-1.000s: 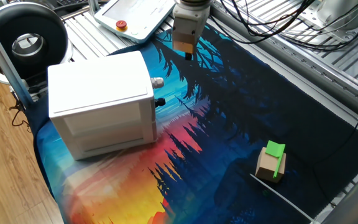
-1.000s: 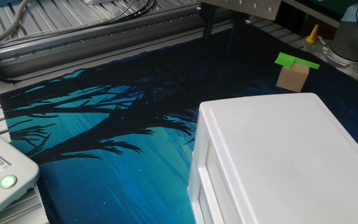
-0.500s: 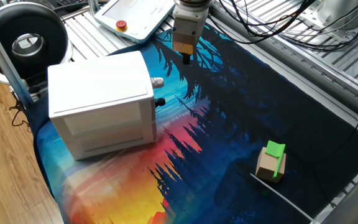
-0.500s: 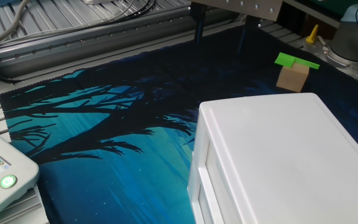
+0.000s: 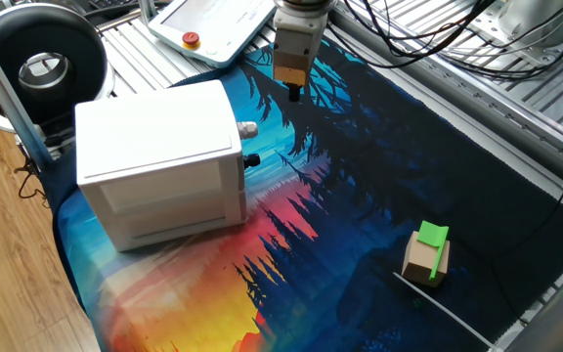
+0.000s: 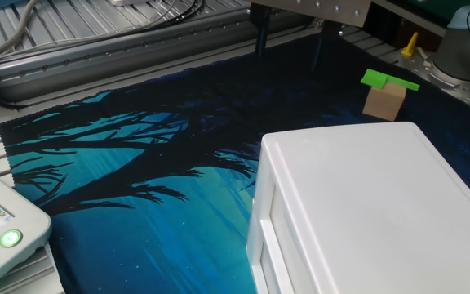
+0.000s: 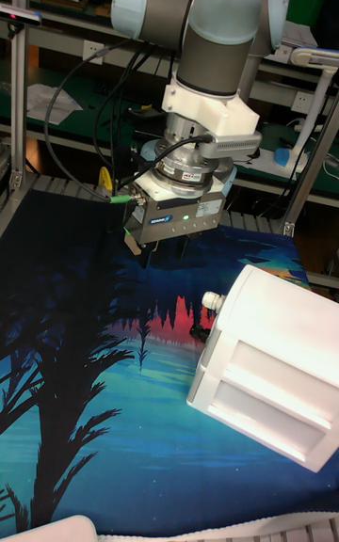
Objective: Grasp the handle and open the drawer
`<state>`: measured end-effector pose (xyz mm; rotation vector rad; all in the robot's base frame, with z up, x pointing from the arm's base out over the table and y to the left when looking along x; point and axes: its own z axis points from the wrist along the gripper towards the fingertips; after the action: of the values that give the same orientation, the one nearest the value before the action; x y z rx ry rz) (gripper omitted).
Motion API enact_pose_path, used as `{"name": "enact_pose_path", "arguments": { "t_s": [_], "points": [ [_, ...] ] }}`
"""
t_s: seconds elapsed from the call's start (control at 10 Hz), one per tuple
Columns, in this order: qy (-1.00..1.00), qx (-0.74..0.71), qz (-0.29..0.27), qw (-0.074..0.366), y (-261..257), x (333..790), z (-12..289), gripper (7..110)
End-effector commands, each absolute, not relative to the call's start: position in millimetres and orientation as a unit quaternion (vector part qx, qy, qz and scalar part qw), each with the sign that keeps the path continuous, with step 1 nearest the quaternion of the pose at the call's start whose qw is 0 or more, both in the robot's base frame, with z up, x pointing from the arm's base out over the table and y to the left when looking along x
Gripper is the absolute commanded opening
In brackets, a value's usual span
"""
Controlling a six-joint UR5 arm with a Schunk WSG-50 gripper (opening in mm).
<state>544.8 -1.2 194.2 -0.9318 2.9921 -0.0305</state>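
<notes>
handle [image 5: 248, 128]: small whitish round knob on the upper front of the white cabinet [image 5: 154, 147]; in the tall fixed view it shows at the cabinet's top-left corner [image 7: 210, 299].
handling: looks rigid and smooth metal, likely slippery. Pinch across its round sides, seated well in; a tip-only pinch may slide off on the pull.
drawer [image 5: 240, 140]: top section of the cabinet front, appears shut; front face seen edge-on only. Light plastic, so the cabinet itself may drag along the mat [image 5: 379, 196] if the drawer sticks.
black knob [image 5: 252, 158]: just below the handle, same face. Not the target.
gripper [image 5: 294, 90]: above and beyond the handle, apart from the cabinet, fingers pointing down. Fingers spread, nothing between them.
stage: approach, no contact yet.
green-topped block [image 5: 427, 253]: far from the cabinet, out of the way.
</notes>
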Motion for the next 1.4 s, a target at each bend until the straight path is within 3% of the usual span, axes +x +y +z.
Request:
{"name": "enact_pose_path", "arguments": {
  "t_s": [0.0, 1.3],
  "points": [
    [0.955, -0.298, -0.004, 0.006, 1.2, 545.3, 195.4, 66],
    [0.953, -0.303, -0.006, 0.007, 0.2, 546.4, 195.4, 66]
  ]
}}
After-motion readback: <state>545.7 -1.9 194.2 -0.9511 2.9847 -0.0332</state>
